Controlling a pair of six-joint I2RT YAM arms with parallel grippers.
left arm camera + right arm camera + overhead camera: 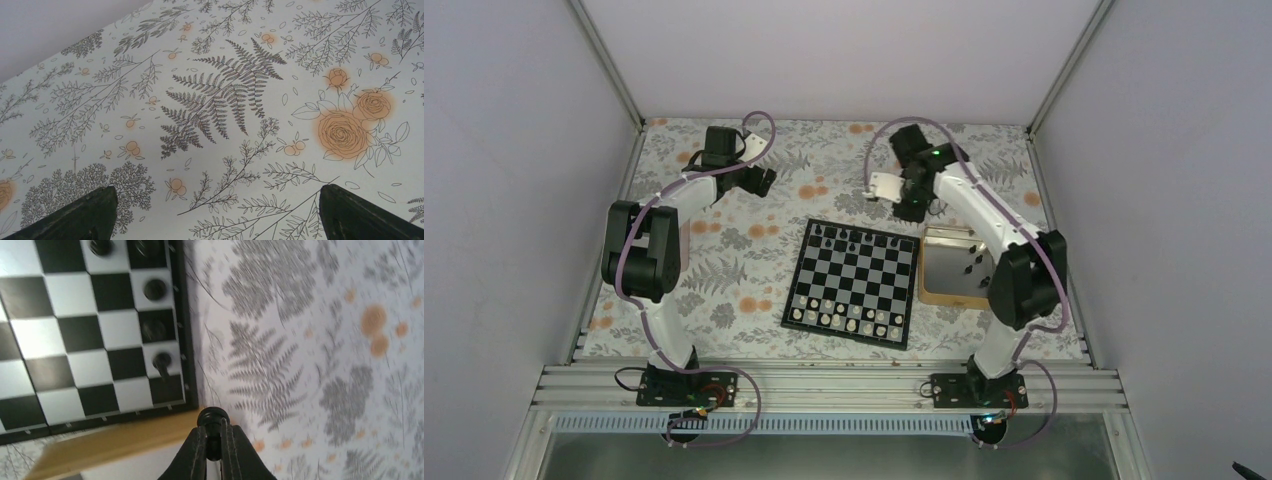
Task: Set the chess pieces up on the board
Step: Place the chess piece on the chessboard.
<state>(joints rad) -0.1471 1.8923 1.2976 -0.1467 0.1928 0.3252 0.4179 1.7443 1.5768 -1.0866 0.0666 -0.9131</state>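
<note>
One black chess piece [213,416] is sitting between the jaws of the right gripper [214,437]. Five more black pieces [155,289] are standing on the one board [85,367] past the jaws. One tray [115,442] is lying near them.

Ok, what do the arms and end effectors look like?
The left arm and right arm have white links, black joint housings and a looping lilac cable each. A green light shows on the right. End effector fingers are dark tapered wedges.

From high over the near edge we look down on the whole flowered cloth [724,290], the board [852,283] at centre. Our left wrist view faces cloth and a bit of plain wall, close up. Our right wrist view looks closely down on a board corner and the tray [115,440] rim, both shared with overhead.
</note>
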